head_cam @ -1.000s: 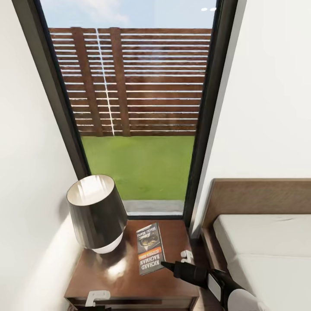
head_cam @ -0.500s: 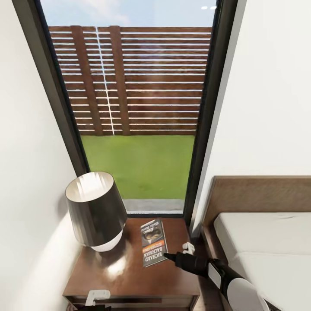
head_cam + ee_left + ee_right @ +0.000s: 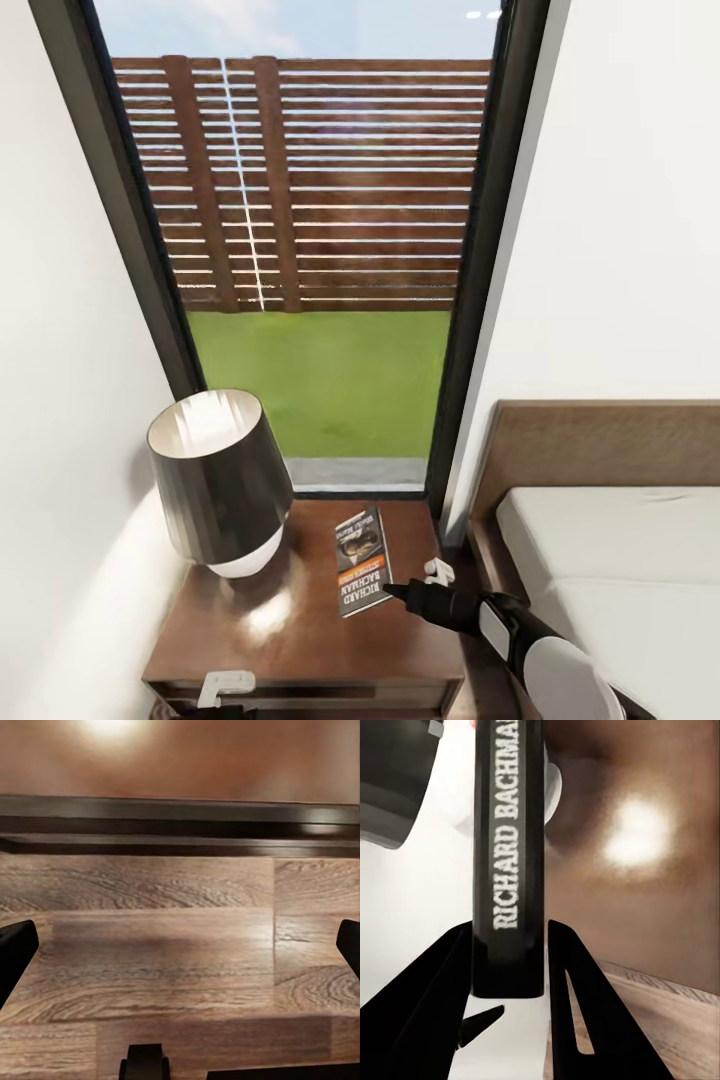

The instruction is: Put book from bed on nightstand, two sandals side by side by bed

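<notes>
Right gripper (image 3: 392,590): seen in the head view extended over the nightstand (image 3: 300,640), its tip at the near edge of the book (image 3: 362,560). In the right wrist view the book's spine (image 3: 508,855), lettered "RICHARD BACHMAN", is seen between the two black fingers (image 3: 574,975), which are closed narrowly against both faces.

Book: held tilted above the glossy nightstand top, beside the black-shaded lamp (image 3: 220,485).

Bed (image 3: 610,560): located right of the nightstand.

Left gripper (image 3: 180,945): fingers spread wide apart, nothing between them; wood-plank floor (image 3: 165,945) is seen beyond.
</notes>
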`<state>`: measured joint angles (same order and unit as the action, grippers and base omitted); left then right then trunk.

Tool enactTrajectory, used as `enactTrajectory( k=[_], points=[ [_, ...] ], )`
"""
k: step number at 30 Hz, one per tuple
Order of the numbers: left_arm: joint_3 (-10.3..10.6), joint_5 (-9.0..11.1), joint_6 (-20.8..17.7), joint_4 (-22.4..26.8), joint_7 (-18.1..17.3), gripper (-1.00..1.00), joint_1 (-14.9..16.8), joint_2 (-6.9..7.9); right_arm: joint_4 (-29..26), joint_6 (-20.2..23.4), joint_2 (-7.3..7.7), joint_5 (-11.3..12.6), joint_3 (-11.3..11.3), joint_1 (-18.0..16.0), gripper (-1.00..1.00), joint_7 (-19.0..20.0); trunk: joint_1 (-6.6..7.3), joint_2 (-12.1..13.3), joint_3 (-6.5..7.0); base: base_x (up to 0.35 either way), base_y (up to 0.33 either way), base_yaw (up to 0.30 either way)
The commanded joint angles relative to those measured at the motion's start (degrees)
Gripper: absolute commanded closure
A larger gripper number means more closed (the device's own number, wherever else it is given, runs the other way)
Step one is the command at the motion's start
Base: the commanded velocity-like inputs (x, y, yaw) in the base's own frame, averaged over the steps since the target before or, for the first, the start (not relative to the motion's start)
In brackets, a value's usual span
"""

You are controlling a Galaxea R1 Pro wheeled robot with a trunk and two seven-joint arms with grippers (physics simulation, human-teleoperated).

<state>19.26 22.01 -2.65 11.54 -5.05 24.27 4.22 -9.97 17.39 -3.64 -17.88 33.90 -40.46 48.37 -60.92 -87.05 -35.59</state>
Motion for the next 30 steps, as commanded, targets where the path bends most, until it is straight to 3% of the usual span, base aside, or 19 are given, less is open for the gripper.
enactTrajectory(
  k=[1,20,30],
  points=[
    [0.3,0.6,-0.5,0.2,-0.1,-1.0,0.1,0.06,-0.2,0.6,-0.08,-0.3,0.5,0.0,1.0,-0.1,-0.22,-0.4,-0.24,0.0,0.0,0.0],
    [0.3,0.6,-8.9,0.4,-0.1,-1.0,5.9,0.61,0.0,0.5,0.12,-0.4,0.6,-0.1,1.0,-0.5,-4.4,-8.1,-3.65,0.0,0.0,0.0],
    [0.3,0.6,-11.5,0.2,-0.4,-1.0,6.8,0.6,0.0,0.1,0.22,-0.4,0.7,0.0,1.0,-0.3,-6.59,-12.1,-5.44,0.0,0.0,0.0]
  ],
)
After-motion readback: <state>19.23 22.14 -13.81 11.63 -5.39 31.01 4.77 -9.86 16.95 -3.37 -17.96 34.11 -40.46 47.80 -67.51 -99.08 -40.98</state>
